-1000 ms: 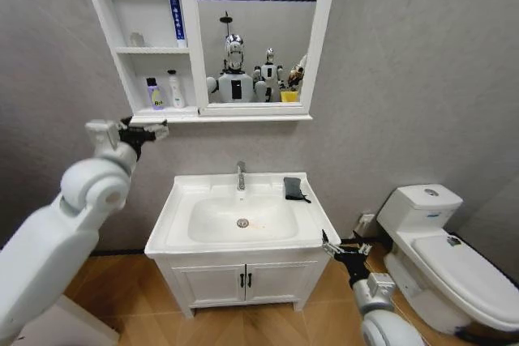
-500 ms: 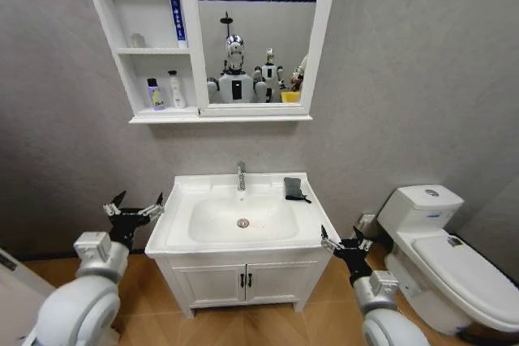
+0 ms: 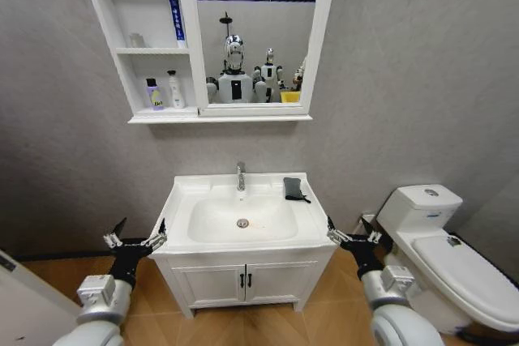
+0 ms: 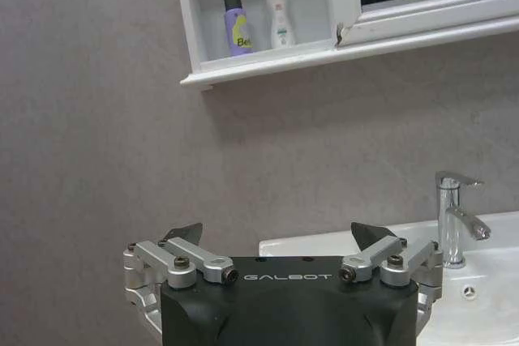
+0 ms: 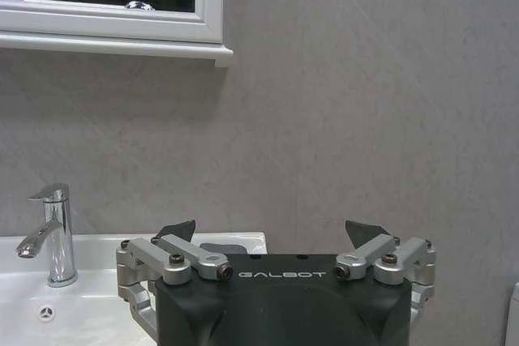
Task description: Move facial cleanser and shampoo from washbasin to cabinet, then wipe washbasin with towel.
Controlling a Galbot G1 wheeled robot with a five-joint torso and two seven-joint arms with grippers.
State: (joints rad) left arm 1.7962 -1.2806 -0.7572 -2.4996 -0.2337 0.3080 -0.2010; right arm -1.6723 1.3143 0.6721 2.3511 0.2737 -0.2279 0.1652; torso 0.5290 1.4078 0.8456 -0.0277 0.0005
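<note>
With both bottles on the cabinet (image 3: 105, 38) shelf and left tool (image 3: 134, 242) and right tool (image 3: 354, 240) released empty beside the washbasin (image 3: 174, 208), you should pinch the towel (image 3: 293, 188), likely soft and light, at its folded middle on the rear right rim.

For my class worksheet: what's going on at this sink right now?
Nothing is being held. The left gripper and right gripper hang open and low at either side of the washbasin. Two bottles stand on the cabinet's bottom shelf. The dark towel lies folded on the basin's rim, right of the tap, untouched.
</note>
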